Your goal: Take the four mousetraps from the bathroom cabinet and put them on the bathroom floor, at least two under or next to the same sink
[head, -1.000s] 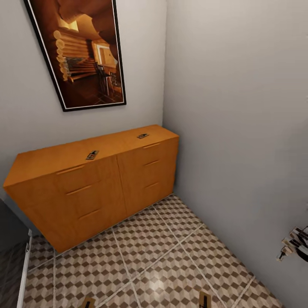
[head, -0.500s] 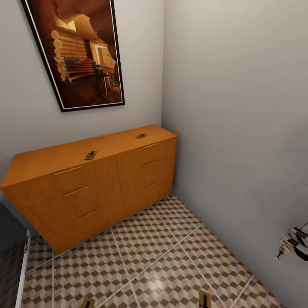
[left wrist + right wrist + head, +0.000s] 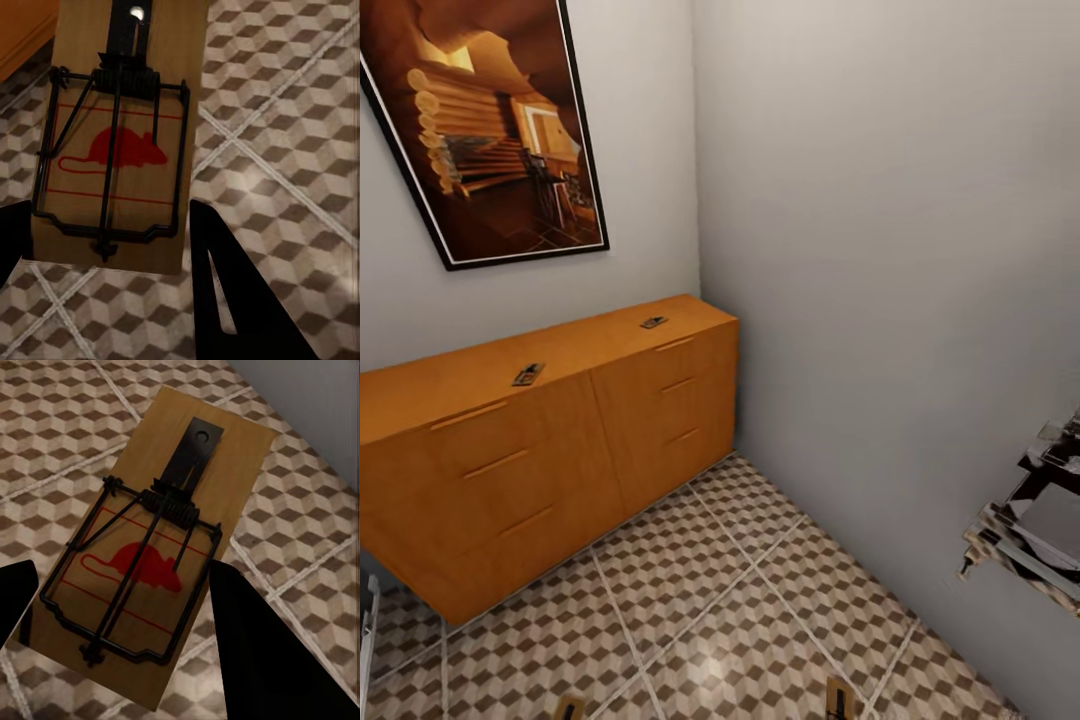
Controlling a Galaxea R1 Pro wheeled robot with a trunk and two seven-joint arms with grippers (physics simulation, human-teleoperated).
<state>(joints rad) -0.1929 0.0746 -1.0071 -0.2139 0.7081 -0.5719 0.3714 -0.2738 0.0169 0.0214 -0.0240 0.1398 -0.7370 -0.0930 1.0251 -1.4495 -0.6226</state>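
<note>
Since half a second ago the head camera has swung to the right, so the cabinet [image 3: 550, 440] and the framed picture [image 3: 485, 130] above it now sit further toward the left of the head view, while a shiny metal fixture [image 3: 1032, 530] on the right wall looms much larger than before; the things themselves have not shifted.

Two mousetraps lie on top of the cabinet, well apart: one mousetrap [image 3: 528, 374] near the middle of the top, the other mousetrap [image 3: 654, 322] nearer the right end by the corner of the room. All six drawers look closed. The bathroom floor [image 3: 740, 600] runs from the foot of the cabinet toward the robot.

At the bottom edge of the head view, the tips of two more traps poke into the picture, the left-hand trap [image 3: 568, 709] and the right-hand trap [image 3: 839, 700].

In the left wrist view the left gripper [image 3: 105, 247] pinches the left-hand trap [image 3: 120, 142] at its near end, a dark finger [image 3: 232, 292] on either side of the board, with floor tiles beneath and a sliver of the orange cabinet at one corner. In the right wrist view the right gripper [image 3: 120, 607] grips the right-hand trap [image 3: 161, 540] the same way, held above the tiles near the grey wall [image 3: 315, 397]
</note>
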